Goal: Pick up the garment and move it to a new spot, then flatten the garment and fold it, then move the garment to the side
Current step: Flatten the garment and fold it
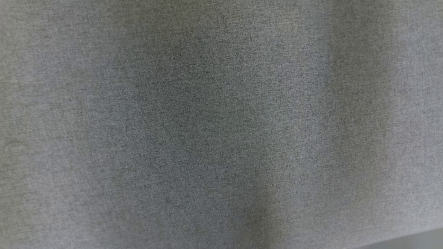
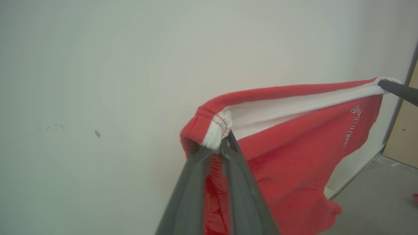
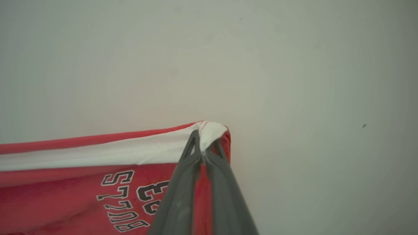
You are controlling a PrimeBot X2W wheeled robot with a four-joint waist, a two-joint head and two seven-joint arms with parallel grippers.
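Gripping red garment point(image 2: 287, 153), left claw point(image 2: 224, 138), right claw point(image 3: 203, 138), "BULLS" lettering point(image 3: 122, 204) upside down

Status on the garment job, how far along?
Done: pick-up. The left gripper and right gripper are each shut on an end of the white band of the red garment, holding it stretched in the air. In hand: the move to a new spot. Left: laying it down, probably on the grey fabric surface, then flattening, folding, moving it aside.
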